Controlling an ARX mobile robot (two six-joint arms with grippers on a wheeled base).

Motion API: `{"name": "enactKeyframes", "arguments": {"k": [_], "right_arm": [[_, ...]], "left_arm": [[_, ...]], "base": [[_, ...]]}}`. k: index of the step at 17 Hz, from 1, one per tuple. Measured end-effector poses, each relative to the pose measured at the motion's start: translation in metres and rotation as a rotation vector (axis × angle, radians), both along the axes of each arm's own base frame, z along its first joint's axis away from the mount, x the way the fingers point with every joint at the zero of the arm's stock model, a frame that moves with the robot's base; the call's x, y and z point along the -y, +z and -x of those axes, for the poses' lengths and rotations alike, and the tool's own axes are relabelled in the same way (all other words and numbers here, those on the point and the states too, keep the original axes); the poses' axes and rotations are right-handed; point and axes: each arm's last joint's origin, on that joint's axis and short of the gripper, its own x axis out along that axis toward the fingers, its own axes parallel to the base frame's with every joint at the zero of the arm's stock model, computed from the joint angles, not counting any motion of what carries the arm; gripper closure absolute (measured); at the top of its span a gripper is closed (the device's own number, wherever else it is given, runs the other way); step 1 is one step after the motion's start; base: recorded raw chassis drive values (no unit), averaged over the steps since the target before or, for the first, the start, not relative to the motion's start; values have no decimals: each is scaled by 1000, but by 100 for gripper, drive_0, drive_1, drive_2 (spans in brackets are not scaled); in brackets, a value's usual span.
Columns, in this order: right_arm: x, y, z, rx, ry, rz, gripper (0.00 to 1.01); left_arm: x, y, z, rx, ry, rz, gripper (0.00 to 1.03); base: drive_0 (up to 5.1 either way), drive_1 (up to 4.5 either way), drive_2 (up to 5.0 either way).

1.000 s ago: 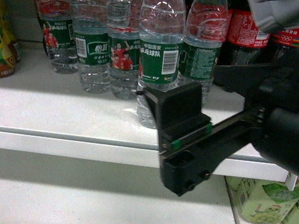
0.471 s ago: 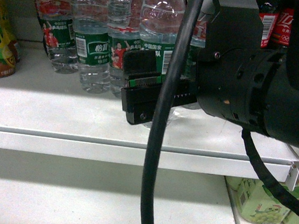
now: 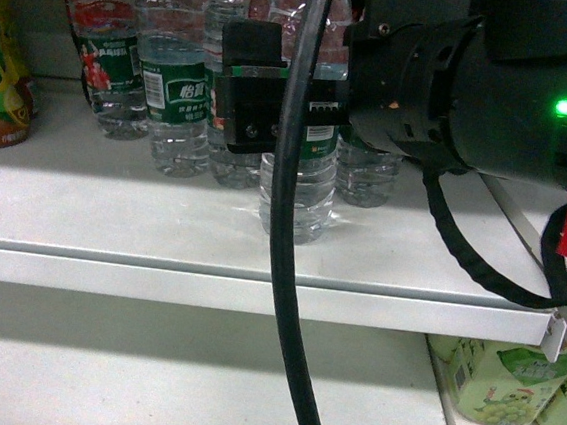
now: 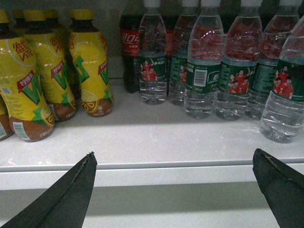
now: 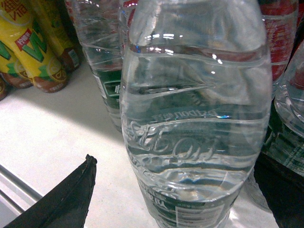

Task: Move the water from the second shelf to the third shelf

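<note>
Black right pincer [image 3: 274, 106] level at shelf height, spread wide around water [image 5: 194, 118] — left pincer [image 4: 175, 190] released, low

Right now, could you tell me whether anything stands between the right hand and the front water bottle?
Nothing visible does: the clear ribbed green-labelled water bottle sits directly between the right hand's open black fingers, ahead of the other bottles.
</note>
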Motion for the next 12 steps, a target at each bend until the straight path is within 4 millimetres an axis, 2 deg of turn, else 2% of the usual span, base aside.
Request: {"name": "enactKeyframes", "arguments": {"k": [3, 9, 12], "right_arm": [[-17, -9, -14, -41, -65, 15, 3], [-20, -6, -15, -49, -84, -9, 3], [-20, -6, -15, -48, -92, -11, 10]], "left_arm": [[0, 0, 0, 0, 0, 0, 5], [0, 0, 0, 0, 0, 0, 5], [0, 0, 0, 0, 0, 0, 5]], "base": [[0, 0, 0], [0, 0, 0], [0, 0, 0]]}}
